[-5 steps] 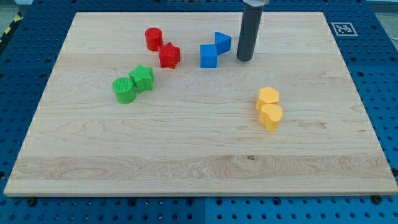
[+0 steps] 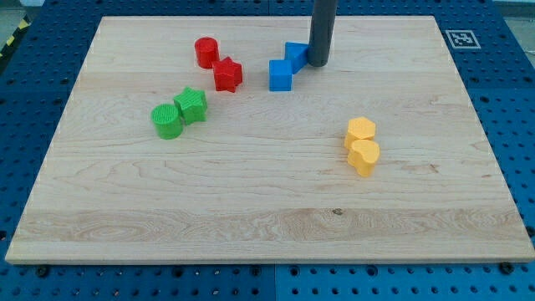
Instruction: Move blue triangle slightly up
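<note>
The blue triangle (image 2: 294,54) lies near the top middle of the wooden board (image 2: 267,209). A blue cube (image 2: 280,74) sits just below and left of it, touching or nearly touching. My tip (image 2: 318,63) stands right against the triangle's right side and hides its right corner. The dark rod rises from there out of the view's top.
A red cylinder (image 2: 206,52) and a red star (image 2: 226,73) lie left of the blue blocks. A green cylinder (image 2: 166,121) and a green star sit at the left. Two yellow blocks (image 2: 360,130) (image 2: 364,156) lie at the right.
My tip has moved left and slightly up, from a gap right of the blue triangle to right against it. The triangle has shifted slightly left; the other blocks look unmoved.
</note>
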`<state>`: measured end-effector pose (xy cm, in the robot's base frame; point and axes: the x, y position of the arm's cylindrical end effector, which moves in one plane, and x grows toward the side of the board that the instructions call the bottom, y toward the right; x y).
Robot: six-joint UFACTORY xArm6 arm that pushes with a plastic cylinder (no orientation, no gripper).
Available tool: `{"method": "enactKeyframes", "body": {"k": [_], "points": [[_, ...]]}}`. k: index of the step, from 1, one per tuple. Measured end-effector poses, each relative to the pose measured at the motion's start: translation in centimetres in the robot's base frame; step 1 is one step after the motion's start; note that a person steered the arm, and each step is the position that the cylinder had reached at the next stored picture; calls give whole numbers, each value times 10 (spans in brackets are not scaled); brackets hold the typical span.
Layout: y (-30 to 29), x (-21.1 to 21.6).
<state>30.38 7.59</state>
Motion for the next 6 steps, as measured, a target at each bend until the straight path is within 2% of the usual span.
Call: {"method": "enactKeyframes", "body": {"k": [6], "points": [[-10, -9]]}}
